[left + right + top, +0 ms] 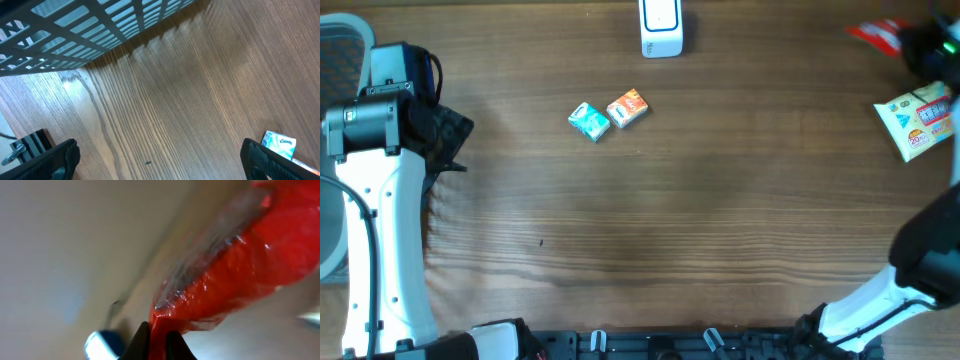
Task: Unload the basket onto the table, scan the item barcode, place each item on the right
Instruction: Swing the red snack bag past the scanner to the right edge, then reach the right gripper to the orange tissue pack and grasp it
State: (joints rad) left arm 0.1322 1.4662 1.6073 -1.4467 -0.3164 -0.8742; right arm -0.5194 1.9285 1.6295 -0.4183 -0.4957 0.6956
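Lengthwise, the red packet (240,265) extends away from the pinching right gripper (154,332).

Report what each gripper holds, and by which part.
Right gripper pinches the red packet by a thin corner of its wrapper. Left gripper holds nothing, with its jaws wide open.

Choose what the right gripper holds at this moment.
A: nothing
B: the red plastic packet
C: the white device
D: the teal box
B: in the right wrist view the right gripper is shut on the edge of the red plastic packet, while the teal box and the white device rest on the table, away from it.
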